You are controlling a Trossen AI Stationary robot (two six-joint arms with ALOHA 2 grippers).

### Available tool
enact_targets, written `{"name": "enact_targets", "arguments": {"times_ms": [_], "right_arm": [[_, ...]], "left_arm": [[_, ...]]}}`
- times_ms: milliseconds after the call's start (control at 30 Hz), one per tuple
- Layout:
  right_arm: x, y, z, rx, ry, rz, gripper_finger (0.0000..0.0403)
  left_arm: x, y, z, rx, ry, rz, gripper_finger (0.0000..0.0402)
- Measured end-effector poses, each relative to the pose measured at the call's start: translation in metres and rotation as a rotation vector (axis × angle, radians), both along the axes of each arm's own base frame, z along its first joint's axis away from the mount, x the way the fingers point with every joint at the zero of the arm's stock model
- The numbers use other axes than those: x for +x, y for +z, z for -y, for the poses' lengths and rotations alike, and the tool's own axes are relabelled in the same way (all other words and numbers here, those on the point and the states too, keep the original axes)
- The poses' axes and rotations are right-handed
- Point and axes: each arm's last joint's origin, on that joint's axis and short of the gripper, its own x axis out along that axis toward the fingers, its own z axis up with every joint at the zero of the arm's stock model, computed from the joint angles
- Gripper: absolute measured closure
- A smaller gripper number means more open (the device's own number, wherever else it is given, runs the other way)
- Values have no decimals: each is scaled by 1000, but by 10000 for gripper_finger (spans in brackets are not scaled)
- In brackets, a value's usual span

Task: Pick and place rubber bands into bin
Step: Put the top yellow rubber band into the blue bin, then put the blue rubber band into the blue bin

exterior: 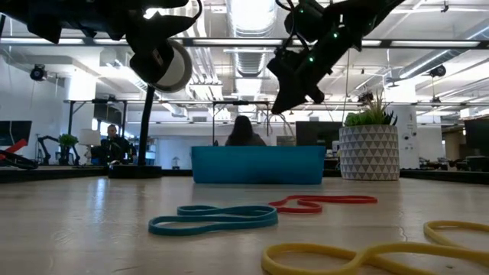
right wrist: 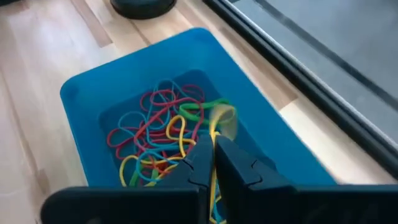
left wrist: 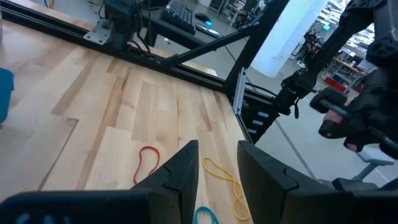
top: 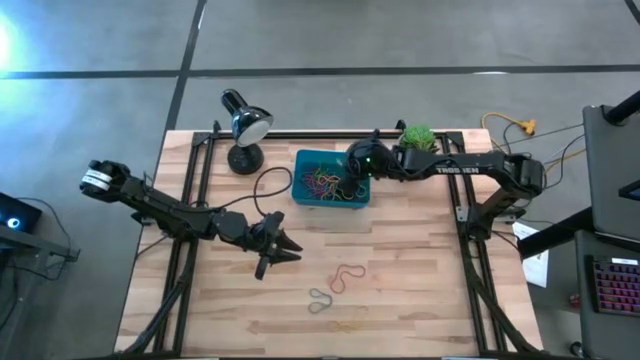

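Right now the right gripper (right wrist: 212,163) hangs over the bin (right wrist: 261,134) with its fingers pinched together on a yellow band (right wrist: 214,124), which dangles above the tangle of rubber bands (right wrist: 158,134) already lying inside. This looks like the drop-off step: the next move calls for the fingers to part so the band falls clear of the rim. The left gripper (top: 285,247) waits high over the bare wood, fingers apart and empty, pointed toward the loose bands farther out. Three remain on the table: a red band (top: 346,277), a teal band (top: 320,299) and another yellow loop (exterior: 359,256), so the job is well along but unfinished. From above, the right gripper covers the bin's far corner, and the held band cannot be made out there; how firmly it is caught is hard to judge
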Motion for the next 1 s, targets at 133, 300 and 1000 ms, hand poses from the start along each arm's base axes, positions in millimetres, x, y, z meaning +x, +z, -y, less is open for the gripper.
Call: {"name": "enact_targets", "arguments": {"times_ms": [133,300,1000], "right_arm": [[-3,-10,-1,20,-19,23,395],[-5,-16,-1,38,-37,32,395],[-2,-16,-6,156,67,74,280]], "left_arm": [[0,0,0,1,5,0,307],[0,0,0,0,7,0,307],[0,0,0,-3,7,-2,307]]}}
